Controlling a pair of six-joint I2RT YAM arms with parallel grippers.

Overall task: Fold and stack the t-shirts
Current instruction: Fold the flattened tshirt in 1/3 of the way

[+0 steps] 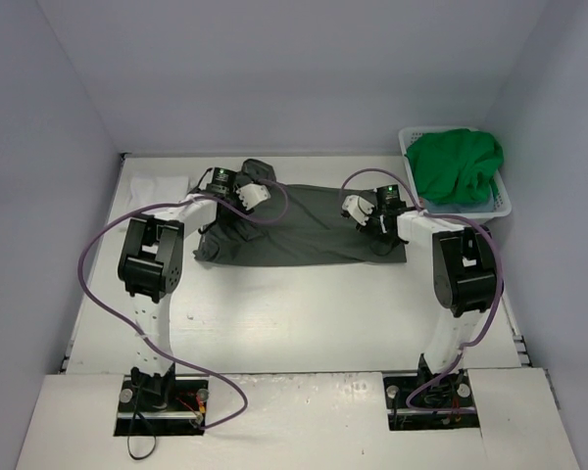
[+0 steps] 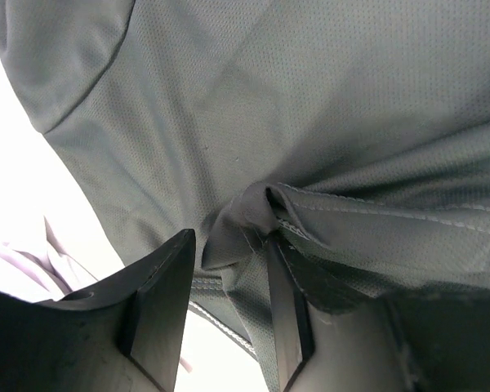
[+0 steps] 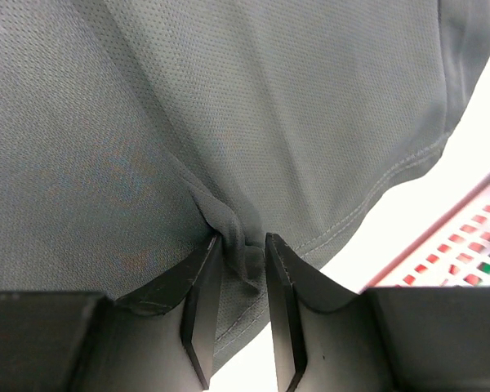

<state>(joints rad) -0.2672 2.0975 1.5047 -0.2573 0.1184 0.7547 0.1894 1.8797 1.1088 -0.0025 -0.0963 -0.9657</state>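
A dark grey t-shirt [image 1: 304, 233] lies spread flat across the back of the table. My left gripper [image 1: 258, 194] is at its far left edge. In the left wrist view the left gripper [image 2: 229, 245] has its jaws apart, with a puckered fold of the grey shirt [image 2: 310, 106] loose between them. My right gripper [image 1: 354, 208] is over the shirt's right part. In the right wrist view the right gripper [image 3: 242, 245] stands slightly open around a small bunch of grey cloth [image 3: 229, 98]. A bright green t-shirt [image 1: 456, 164] fills the basket. A white t-shirt [image 1: 157, 188] lies at the back left.
The white laundry basket [image 1: 504, 206] stands at the back right corner, close to the right arm; its lattice wall [image 3: 465, 237] shows in the right wrist view. Purple cables loop from both arms. Grey walls close in the table on three sides.
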